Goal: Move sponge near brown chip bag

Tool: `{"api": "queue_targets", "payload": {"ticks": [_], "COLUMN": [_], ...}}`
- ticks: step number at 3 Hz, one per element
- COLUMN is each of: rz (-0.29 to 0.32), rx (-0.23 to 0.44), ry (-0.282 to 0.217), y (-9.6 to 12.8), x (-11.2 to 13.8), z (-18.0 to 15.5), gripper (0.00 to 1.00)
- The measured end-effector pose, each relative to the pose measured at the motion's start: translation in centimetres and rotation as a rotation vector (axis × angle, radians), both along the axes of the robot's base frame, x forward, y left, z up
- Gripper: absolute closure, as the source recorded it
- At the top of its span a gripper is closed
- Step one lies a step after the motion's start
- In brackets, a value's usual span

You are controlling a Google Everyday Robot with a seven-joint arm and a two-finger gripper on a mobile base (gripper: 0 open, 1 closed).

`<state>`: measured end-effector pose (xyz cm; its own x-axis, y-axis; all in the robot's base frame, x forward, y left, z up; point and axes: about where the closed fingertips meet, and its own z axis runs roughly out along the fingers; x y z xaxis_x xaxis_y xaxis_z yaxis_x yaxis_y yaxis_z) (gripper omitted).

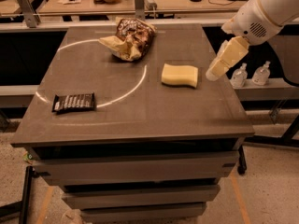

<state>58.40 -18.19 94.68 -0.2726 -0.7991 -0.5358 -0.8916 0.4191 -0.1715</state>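
Just beside sponge [180, 75], tool [212, 73].

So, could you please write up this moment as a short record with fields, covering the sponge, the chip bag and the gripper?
sponge: flat on the table, right of centre
brown chip bag: crumpled, toward the far edge, behind and left of the sponge, apart from it
gripper: in the air just right of the sponge, not touching it
bar wrapper: flat, front left
task state: sponge not yet grasped
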Motion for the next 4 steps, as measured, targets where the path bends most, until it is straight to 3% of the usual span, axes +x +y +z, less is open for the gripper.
{"api": "queue_targets", "payload": {"ticks": [1,4], "rz": [0.004,0.162], "rx": [-0.011,0.036], "ry": [0.005,0.084], "y": [0.4,2.3], "x": [0.4,4.2], "z": [-0.7,-8.6], "gripper": [0.00,0.00]}}
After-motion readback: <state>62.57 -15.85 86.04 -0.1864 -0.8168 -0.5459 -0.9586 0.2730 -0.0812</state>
